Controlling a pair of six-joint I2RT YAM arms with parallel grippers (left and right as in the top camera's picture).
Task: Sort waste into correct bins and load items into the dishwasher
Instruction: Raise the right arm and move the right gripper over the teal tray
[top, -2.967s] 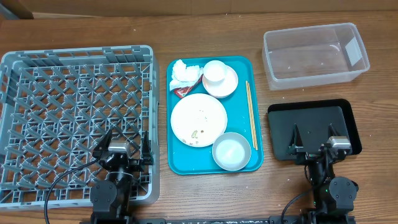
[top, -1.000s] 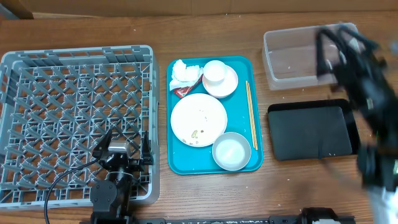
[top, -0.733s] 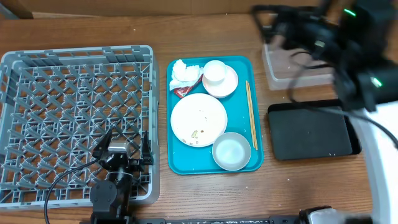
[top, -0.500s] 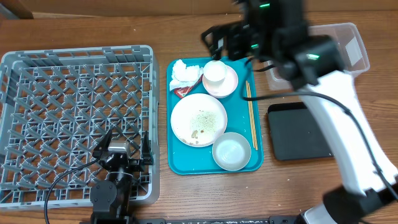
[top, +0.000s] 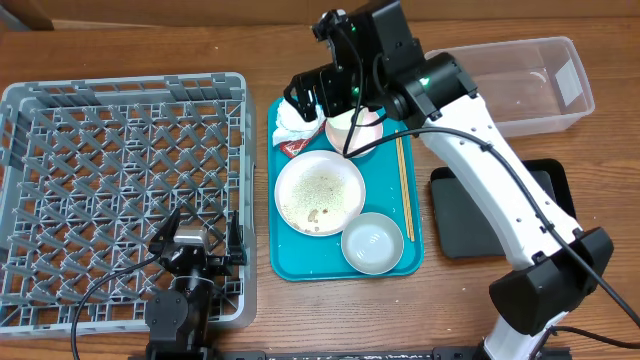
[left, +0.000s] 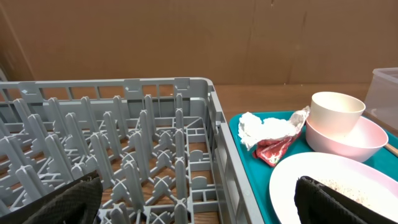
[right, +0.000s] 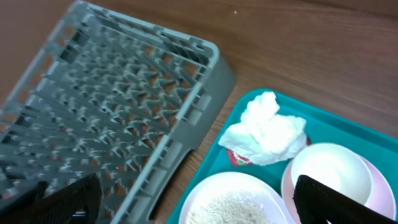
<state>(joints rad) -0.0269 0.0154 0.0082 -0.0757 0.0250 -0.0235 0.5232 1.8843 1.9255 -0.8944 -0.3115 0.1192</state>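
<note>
While the right gripper (top: 322, 92) hangs with its jaws spread wide and empty above the far left corner of the teal tray (top: 285, 255), the crumpled napkin (top: 288, 118) lies directly beneath it, partly hidden from overhead by the gripper. The red wrapper (top: 293, 149) pokes out from under the napkin's near edge, touching it. The cup (right: 323, 169) sits in its saucer (right: 292, 190) just to the right. Rice grains (top: 322, 186) are scattered on the plate (top: 300, 215) near the wrapper, with the bowl (top: 372, 243) closer to the robot and the chopsticks (top: 404, 190) along the tray's right side. The left gripper (top: 200, 240), also wide open and holding nothing, hovers over the near right part of the dish rack (top: 120, 150), well apart from the waste. The clear tub (top: 540, 90) and black tray (top: 470, 215) stand to the tray's right.
</note>
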